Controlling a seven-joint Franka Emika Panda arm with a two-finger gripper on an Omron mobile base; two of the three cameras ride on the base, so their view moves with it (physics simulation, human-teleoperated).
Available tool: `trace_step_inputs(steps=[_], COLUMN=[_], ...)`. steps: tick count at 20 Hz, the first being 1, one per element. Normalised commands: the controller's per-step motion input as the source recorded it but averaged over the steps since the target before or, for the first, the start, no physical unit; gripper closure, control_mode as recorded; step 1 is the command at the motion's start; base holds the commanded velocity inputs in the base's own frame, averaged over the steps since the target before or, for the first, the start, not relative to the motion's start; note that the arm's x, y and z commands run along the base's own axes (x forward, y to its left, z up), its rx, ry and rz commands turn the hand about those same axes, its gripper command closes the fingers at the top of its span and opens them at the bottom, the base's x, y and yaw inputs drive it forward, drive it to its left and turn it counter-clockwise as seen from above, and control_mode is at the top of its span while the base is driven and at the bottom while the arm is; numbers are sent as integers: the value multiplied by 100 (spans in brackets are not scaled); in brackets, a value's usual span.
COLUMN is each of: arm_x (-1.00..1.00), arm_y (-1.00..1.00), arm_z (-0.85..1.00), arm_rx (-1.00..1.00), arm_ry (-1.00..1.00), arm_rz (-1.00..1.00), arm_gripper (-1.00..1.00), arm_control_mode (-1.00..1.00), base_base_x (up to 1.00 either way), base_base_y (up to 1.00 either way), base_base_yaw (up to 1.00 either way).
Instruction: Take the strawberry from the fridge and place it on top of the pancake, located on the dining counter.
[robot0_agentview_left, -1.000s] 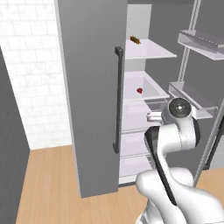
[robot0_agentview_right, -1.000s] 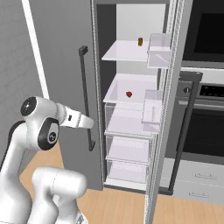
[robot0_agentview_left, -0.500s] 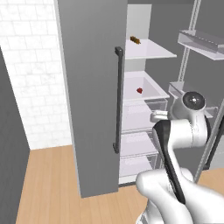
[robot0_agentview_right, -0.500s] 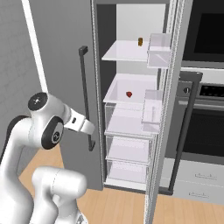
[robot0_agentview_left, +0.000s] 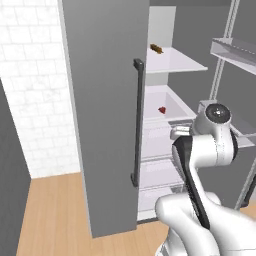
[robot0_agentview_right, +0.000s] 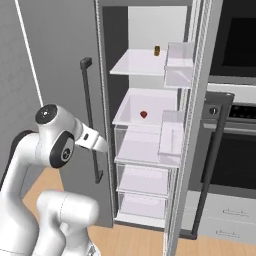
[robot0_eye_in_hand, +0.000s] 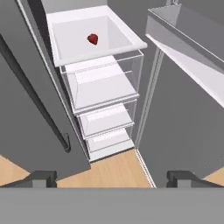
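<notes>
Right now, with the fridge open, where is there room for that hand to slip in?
The shelf holding the strawberry is mostly bare white around the berry, open at the front. The top shelf is free but for a small brown item at its back. It is tighter beside the door bins and the clear drawers below. The gripper is open.

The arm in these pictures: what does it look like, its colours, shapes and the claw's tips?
The arm is glossy white, built of rounded, bulbous segments. A dark band runs along one link, and a round grey-and-black cap sits on a joint. A smaller dark ring marks another joint. The claw ends in two small dark grey, blocky tips. No cables or lettering can be made out.
</notes>
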Motion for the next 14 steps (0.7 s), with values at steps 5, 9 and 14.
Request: trace_step_inputs(steps=[5, 9, 14], arm_x=[0, 0, 0], arm_y=[0, 0, 0], arm_z=[0, 0, 0], arm_rx=[0, 0, 0], arm_ry=[0, 0, 0], arm_rz=[0, 0, 0], arm_gripper=[-100, -100, -100], arm_control_mode=[100, 100, 100], base_base_x=[57, 73, 63], base_base_y=[-38, -6, -15], base_base_yaw=[-13, -20, -16])
